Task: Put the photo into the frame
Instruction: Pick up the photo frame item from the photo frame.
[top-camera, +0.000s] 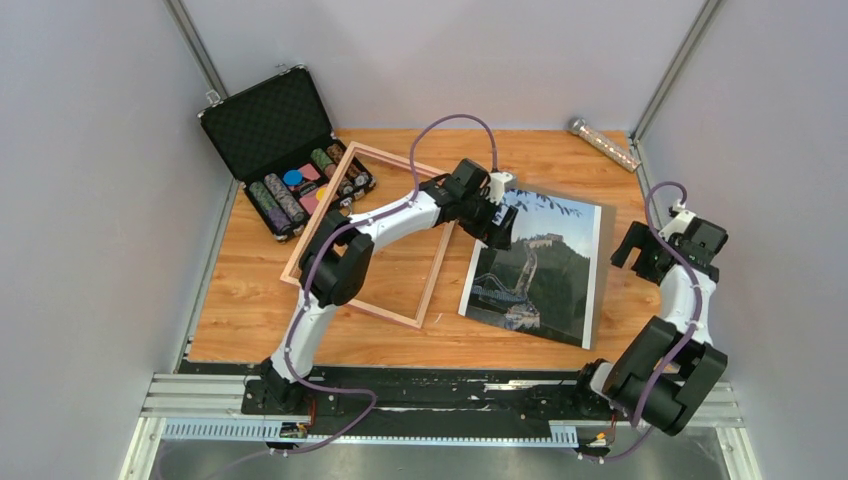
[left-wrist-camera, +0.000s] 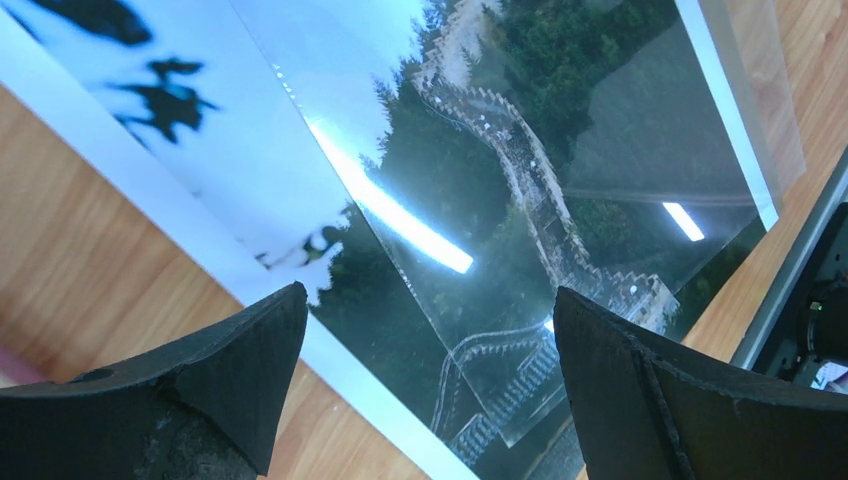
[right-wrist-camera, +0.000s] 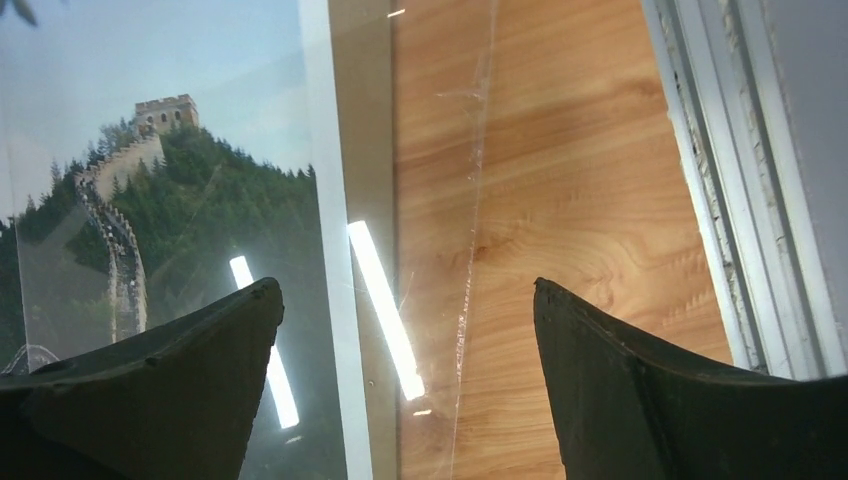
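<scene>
Two pairs of blunt black fingers filled the bottom of the wrist views, matte and rough-surfaced. Those of the left gripper (left-wrist-camera: 430, 300) stood spread wide above the far-left part of the photo (top-camera: 545, 270), with nothing between them; those of the right gripper (right-wrist-camera: 405, 285) were likewise wide apart and empty, hanging over the print's right edge and the bare wood beside it. One photo lay flat on the right half of the wooden table (top-camera: 250, 300), a glossy rectangle with a white border showing a stone wall climbing green hills under blue sky. One clear sheet (right-wrist-camera: 435, 150) lay over it, askew, its edge running past the print onto the wood and catching strip-light glare. One frame (top-camera: 395, 318) – thin, light-wood rails, rectangular – lay flat on the left half, turned at an angle, its right rail just beside the photo's left edge, with table grain showing through its opening. One open black case (top-camera: 265, 120), foam-lined, sat in the far left corner holding rows of coloured chips, the frame's far corner close against it. One slim metallic tube (top-camera: 603, 143) lay at the far right edge. Bare wood remained along the near side.
</scene>
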